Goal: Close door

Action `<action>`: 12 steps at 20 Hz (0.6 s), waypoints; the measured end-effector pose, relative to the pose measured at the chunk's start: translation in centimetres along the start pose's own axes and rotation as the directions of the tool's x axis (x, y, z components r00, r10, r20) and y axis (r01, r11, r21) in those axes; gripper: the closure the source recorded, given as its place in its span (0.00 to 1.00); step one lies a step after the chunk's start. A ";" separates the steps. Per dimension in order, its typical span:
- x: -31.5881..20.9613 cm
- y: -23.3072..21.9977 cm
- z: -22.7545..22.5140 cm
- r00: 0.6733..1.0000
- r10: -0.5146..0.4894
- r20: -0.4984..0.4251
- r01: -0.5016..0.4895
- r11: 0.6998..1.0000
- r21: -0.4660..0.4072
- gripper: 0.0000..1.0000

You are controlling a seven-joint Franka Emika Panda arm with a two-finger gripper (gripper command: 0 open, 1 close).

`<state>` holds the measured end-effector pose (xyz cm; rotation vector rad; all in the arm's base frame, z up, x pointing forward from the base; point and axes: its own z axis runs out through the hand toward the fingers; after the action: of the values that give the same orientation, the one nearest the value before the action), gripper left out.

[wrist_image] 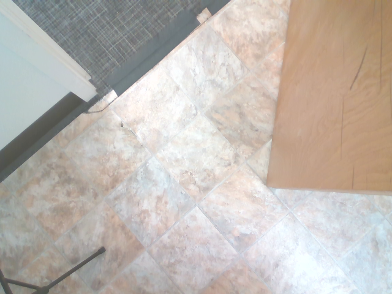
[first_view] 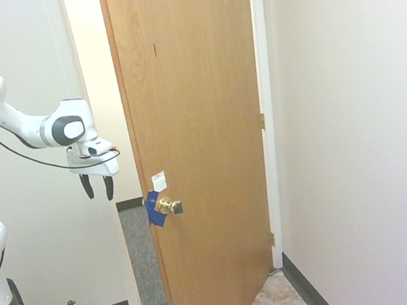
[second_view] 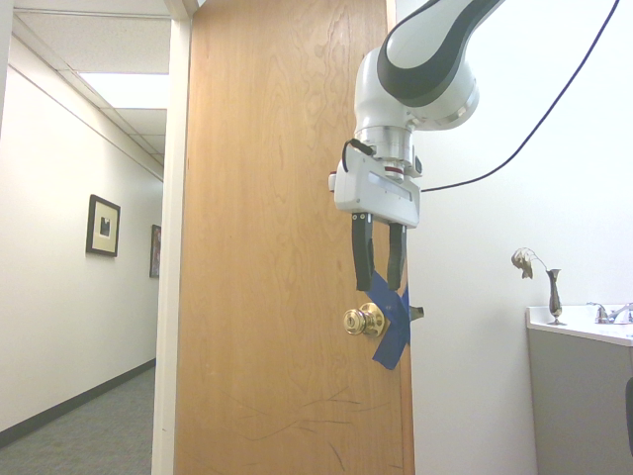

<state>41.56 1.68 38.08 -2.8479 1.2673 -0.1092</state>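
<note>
Small room, pale walls, mottled tile floor (wrist_image: 177, 171); second exterior view gives a carpeted hallway (second_view: 89, 430) through the doorway, framed pictures (second_view: 103, 226) on its wall, plus a sink counter (second_view: 579, 330) with a vase (second_view: 555, 297) at the other side. First exterior view: door (first_view: 199, 123) stands ajar, swung into the room, hinges on the edge near the right-hand wall (first_view: 355, 101), free edge toward the arm. Brass knob (first_view: 166, 205) low on the free side, blue tape (first_view: 153, 211) by it, white sticker (first_view: 159, 181) just above. Claw (first_view: 97, 186) hangs beside the free edge, pointing down, fingers apart, nothing between them. Second exterior view: other face of the door, with its own round knob (second_view: 366, 320), tape wrapping the edge, scuffs lower down. Claw overlaps the door there, tips just above the knob in the picture; contact can't be confirmed from that angle. Wrist view: door's bottom corner over the tile, threshold strip (wrist_image: 147, 58) well apart from it. Only that one shows the floor gap so plainly; no knob in it. Handling, my read: heavy, stiff panel, but should swing easily on hinges. Push flat near the free edge at knob height for leverage; knob is round, smooth, likely slippery to grip. Risk: tips skating off the edge.
</note>
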 end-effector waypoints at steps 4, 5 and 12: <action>0.2 0.5 -0.2 1.000 0.011 0.007 -0.011 1.000 -0.010 0.00; 0.2 0.9 -0.5 1.000 0.018 0.005 -0.018 1.000 -0.009 0.00; -0.4 6.2 -5.1 0.994 0.107 -0.038 -0.106 0.994 0.032 0.00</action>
<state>36.31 -2.09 42.86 -2.7592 1.4096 -0.1815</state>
